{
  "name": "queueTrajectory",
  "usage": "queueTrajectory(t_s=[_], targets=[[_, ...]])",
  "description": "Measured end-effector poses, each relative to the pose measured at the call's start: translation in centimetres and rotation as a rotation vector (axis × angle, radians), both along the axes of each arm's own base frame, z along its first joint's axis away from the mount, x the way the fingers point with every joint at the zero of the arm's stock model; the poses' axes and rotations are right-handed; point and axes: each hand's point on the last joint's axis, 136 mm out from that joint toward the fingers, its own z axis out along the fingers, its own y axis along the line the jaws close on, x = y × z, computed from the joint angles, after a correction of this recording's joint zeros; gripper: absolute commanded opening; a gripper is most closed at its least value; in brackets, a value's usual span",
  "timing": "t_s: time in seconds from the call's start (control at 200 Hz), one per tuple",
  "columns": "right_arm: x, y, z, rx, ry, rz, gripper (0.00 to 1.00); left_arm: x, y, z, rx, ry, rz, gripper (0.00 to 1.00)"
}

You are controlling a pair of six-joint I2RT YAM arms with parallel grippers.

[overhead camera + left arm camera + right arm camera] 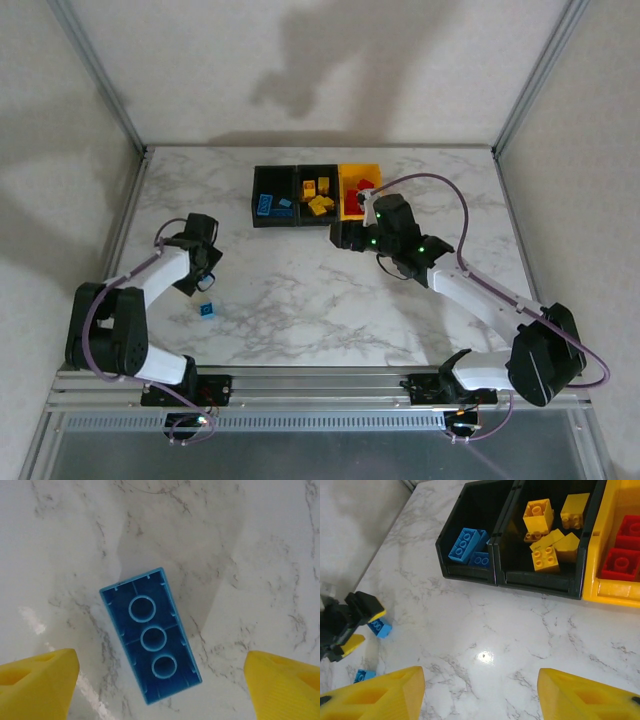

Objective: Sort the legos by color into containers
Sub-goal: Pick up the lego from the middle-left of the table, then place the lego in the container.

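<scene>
Your left gripper (162, 682) spread over blue rectangular plastic brick (150, 635), hollow underside up, on glossy marbled tabletop (240, 555); right gripper (480, 692) gaping

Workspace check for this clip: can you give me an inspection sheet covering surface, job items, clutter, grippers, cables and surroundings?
Surface: white marbled table.
Job's things: left black bin holds blue bricks, middle black bin holds yellow bricks, yellow bin holds red bricks. Loose: blue brick lying underside up beneath the left gripper; second blue brick nearer the arm bases.
Clutter: nothing seen.
Grippers: left gripper open, fingers either side of the blue brick, not touching it; right gripper open, empty, over the table in front of the bins.
Cables: purple cables loop along both arms.
Surroundings: metal frame posts, white walls.
</scene>
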Motion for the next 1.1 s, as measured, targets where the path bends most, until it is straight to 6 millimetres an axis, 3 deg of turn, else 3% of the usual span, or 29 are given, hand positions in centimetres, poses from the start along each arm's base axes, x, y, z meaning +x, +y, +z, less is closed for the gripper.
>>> queueTrajectory(t_s=[0.16,0.27,0.325,0.431,0.601,0.771,0.936,1.101], targets=[[-0.1,-0.1,0.3,0.009,-0.001,-0.004,0.61,0.0,0.3,-2.1,0.018,0.057,-0.008,0.75],[-0.1,-0.1,0.2,0.011,0.002,-0.006,0.61,-0.3,0.6,-2.4,0.038,0.083,-0.006,0.58],[-0.2,-0.2,0.1,0.011,0.005,-0.007,0.61,-0.5,0.8,-2.5,0.043,0.09,-0.007,0.44],[-0.3,-0.2,-0.3,0.009,0.014,-0.009,0.6,-0.5,0.9,-2.4,0.047,0.091,-0.016,0.33],[-0.4,-0.3,-0.7,0.012,0.021,-0.012,0.6,0.5,0.4,-1.3,0.022,0.037,-0.033,0.32],[-0.7,0.0,-1.0,0.022,0.031,0.004,0.6,2.7,-0.6,1.5,-0.007,-0.058,-0.071,0.34],[-1.8,0.7,-1.7,0.049,0.053,0.063,0.6,6.3,-3.9,4.6,-0.043,-0.144,-0.177,0.34],[-3.0,1.0,-2.3,0.079,0.064,0.105,0.6,10.5,-8.6,7.3,-0.057,-0.204,-0.312,0.34]])
